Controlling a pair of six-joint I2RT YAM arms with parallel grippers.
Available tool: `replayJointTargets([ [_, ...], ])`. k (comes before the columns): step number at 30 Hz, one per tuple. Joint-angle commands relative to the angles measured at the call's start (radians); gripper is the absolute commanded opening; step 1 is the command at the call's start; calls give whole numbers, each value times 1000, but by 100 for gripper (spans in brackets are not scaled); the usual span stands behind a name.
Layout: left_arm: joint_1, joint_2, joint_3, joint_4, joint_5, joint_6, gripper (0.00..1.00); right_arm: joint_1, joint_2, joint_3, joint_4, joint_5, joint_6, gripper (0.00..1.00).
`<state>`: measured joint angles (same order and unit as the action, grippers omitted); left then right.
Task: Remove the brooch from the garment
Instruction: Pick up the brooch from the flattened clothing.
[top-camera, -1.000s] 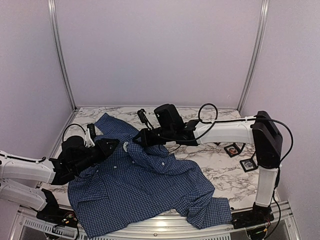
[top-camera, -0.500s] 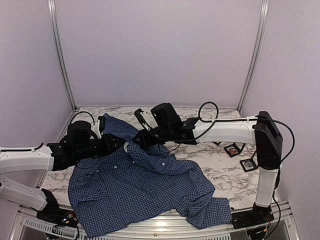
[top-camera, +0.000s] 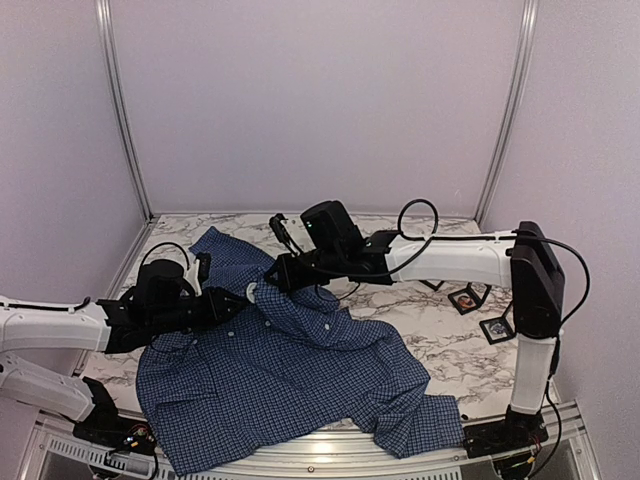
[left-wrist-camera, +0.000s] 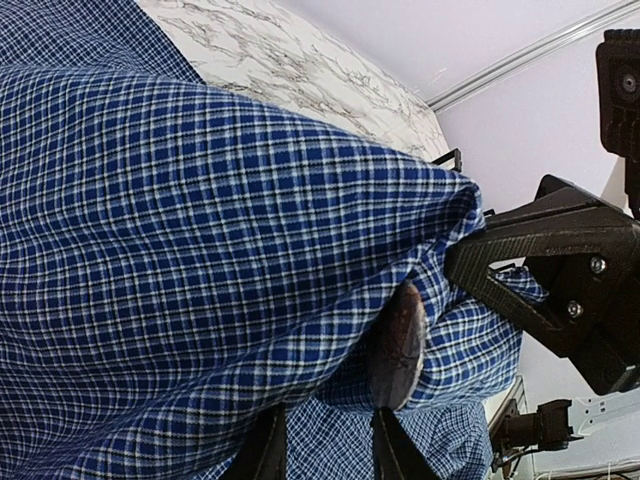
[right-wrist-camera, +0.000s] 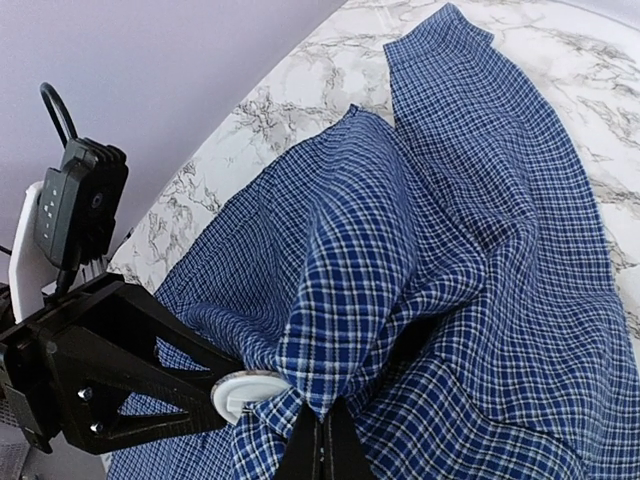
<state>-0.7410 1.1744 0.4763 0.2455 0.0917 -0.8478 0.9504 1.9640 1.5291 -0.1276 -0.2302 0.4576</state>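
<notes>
1. The shirt (top-camera: 290, 370) lies spread on the marble bench (top-camera: 450, 345), with the collar end toward the back wall and one part hanging over the near edge.
2. Near the collar, a fold of the shirt is lifted up from the bench between the two arms.
3. The right claw (top-camera: 272, 276) is pressed together on this fold. In the right wrist view its fingers (right-wrist-camera: 322, 445) pinch the checked cloth just beside the brooch.
4. The brooch (top-camera: 250, 291) is on the lifted fold, between the two claws and raised above the bench. From the right wrist it shows as a pale round disc (right-wrist-camera: 245, 393). From the left wrist it is seen edge-on, dark with a pale rim (left-wrist-camera: 400, 345).
5. The left claw (top-camera: 238, 300) comes from the left side and its tip is at the brooch.
6. Its fingers (left-wrist-camera: 268, 450) stand partly spread with shirt cloth between them. The brooch sits just beyond one finger and seems to touch it, but the view is too close to be sure.
7. Two small black frames (top-camera: 480, 312) lie on the bench at the right, well apart from the shirt collar.
</notes>
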Motion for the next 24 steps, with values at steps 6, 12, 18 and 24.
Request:
replayJointTargets([
  [6,-50,37,-38,186,-59,-30,30,-14,24,49,11,-33,47,0],
  [12,-78,67,-46,219,-84,-44,27,-17,26,46,12,-35,57,0],
  [18,-94,52,-65,210,-129,-48,23,-22,27,45,10,-33,61,0],
  [24,-106,72,-75,247,-155,-43,23,-22,32,58,8,-45,66,0],
])
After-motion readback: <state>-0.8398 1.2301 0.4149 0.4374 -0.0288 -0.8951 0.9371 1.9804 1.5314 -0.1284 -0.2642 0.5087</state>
